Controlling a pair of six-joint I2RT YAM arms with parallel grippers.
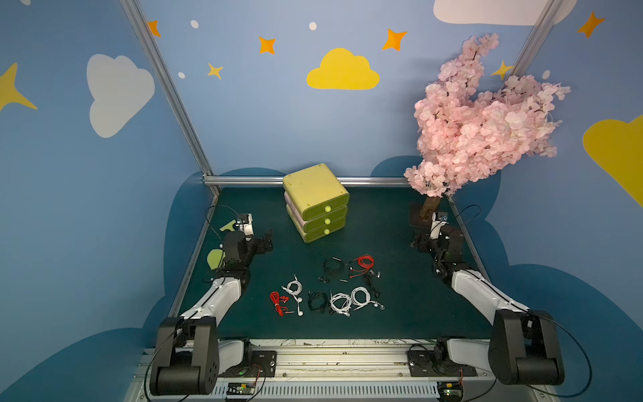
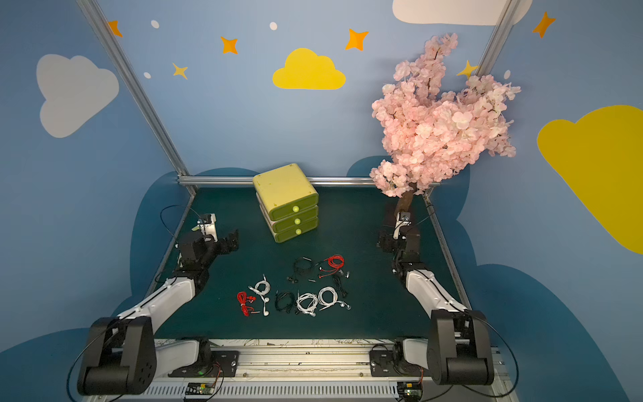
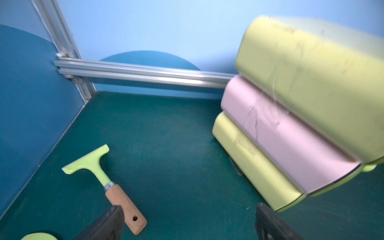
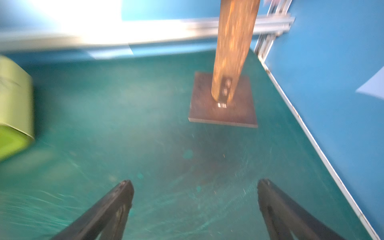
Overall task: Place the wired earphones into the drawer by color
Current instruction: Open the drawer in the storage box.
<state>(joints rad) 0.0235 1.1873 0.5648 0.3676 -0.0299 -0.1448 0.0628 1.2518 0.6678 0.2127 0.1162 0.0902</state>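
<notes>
Earphones (image 1: pixel 364 261) red/blk/wht, drawer (image 1: pixel 313 189) prob. lime

Even top light, wrist views motion-blurred, white glare patch

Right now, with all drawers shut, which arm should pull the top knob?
Probably right: the top knob on the drawer unit faces toward the open right gripper; the left gripper, also open, faces its side wall.
</notes>
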